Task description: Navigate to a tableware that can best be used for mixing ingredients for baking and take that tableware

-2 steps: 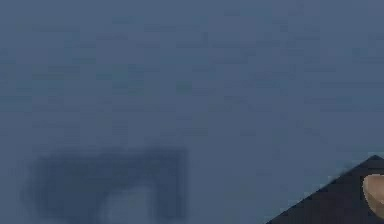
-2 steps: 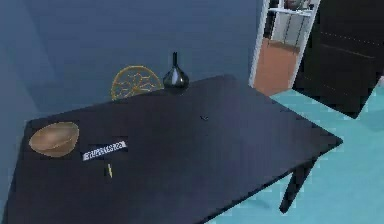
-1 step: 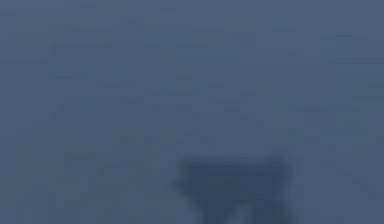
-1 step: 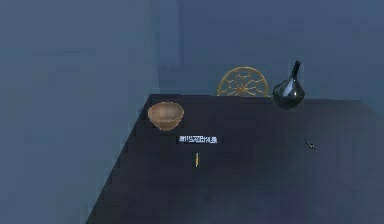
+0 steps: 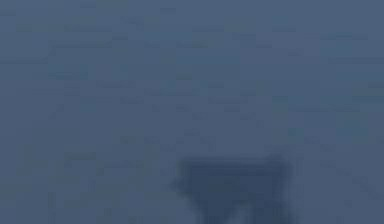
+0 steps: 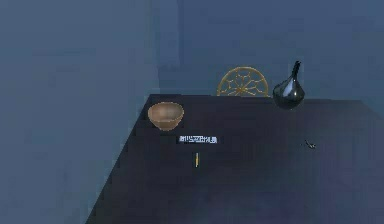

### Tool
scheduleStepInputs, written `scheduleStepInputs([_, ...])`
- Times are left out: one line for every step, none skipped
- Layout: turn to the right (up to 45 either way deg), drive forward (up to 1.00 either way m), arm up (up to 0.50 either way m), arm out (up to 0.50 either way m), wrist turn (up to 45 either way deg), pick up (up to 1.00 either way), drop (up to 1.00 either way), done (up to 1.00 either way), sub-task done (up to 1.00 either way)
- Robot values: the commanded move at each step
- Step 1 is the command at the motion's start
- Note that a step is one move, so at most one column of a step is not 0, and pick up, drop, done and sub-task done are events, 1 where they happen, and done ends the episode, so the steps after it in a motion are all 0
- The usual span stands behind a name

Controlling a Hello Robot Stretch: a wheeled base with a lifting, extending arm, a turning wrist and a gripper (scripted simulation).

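A brown, rounded bowl stands upright near the far left corner of a dark table in the arm side view. A short way in front of it a small flat white object lies on the tabletop. Just nearer than that lies a thin yellowish stick.
A black narrow-necked vase stands at the table's far edge on the right. A wooden chair back rises behind that edge. A tiny dark item lies on the right of the table. Blue-grey wall faces the forward view.
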Motion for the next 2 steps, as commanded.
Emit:
scheduleStepInputs([0.0, 0.00, 0.38, 0.00, 0.0, 0.00, 0.00, 0.00, 0.00])
scheduleStepInputs([0.0, 0.00, 0.00, 0.50, 0.0, 0.00, 0.00, 0.00, 0.00])
